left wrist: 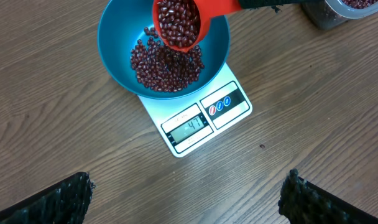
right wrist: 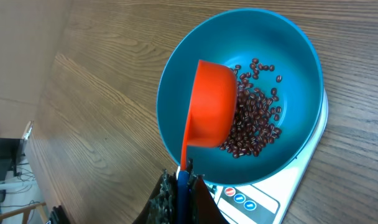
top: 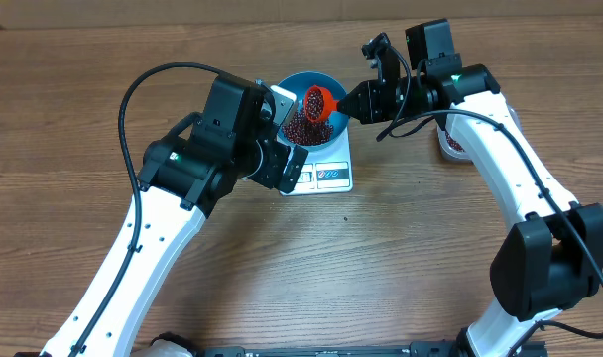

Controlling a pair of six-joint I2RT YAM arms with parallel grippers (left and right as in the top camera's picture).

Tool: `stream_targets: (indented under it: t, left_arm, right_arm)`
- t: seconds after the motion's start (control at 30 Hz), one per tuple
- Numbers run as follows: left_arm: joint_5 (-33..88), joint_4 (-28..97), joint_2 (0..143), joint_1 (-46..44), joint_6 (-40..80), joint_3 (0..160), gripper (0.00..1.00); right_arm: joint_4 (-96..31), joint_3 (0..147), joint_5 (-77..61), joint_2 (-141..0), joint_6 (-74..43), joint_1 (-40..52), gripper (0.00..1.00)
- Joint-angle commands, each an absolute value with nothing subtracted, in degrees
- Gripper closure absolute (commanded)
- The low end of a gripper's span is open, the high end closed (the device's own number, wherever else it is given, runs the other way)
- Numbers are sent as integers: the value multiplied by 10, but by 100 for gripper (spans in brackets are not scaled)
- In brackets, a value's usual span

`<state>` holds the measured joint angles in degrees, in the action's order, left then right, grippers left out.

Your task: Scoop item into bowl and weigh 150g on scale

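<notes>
Tipping is the step in hand: the right claw (right wrist: 178, 190) is pressed together on the handle of the red scoop (right wrist: 209, 106), pinching it edge-on; the cup sits just ahead of the claw's tips, loaded with beans and only partly tilted over the bowl (left wrist: 117, 50).

The left claw (left wrist: 188, 194) is spread wide and holds nothing; it hangs above the table (left wrist: 46, 124), with the scale (left wrist: 232, 112) ahead of and below its fingers.

The bowl stands on the scale, directly beneath the scoop and in front of the right claw; a loose layer of beans (left wrist: 167, 68) covers its floor, gathered to the side nearer the scoop. The clear tub (left wrist: 338, 12) lies behind the right claw, well apart from the bowl.

The display (left wrist: 188, 129) faces the left claw; its figure is small and seems to be two digits, so the bowl is judged well short of the target.

Recommendations for the pour:
- roll the wrist slowly, so the beans leave in a thin stream rather than a lump; the heap is loose and will slide all at once if tipped hard;
- hold the cup over the middle of the bowl, clear of the rim; any touch on bowl or scale would falsify the reading;
- release from low over the bowl, since dry beans bounce on a smooth wall;
- leave the left claw off the scale, with the display unobstructed;
- expect further scoops; take the last one part-filled and trickle it.
</notes>
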<state>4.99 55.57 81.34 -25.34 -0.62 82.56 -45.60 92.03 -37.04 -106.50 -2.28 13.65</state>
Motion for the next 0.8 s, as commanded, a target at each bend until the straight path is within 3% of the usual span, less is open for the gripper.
stream_targets:
  t: [0.0, 0.6, 0.77]
  left_arm:
    - [58, 555, 817, -251, -17, 830, 0]
    - [58, 555, 817, -251, -17, 830, 0]
    - [58, 555, 817, -251, -17, 830, 0]
  right_arm:
    - [-453, 942, -371, -1066, -12, 138, 96]
    - [-453, 942, -371, -1066, 6, 138, 96]
    - [-464, 943, -376, -1064, 78, 139, 96]
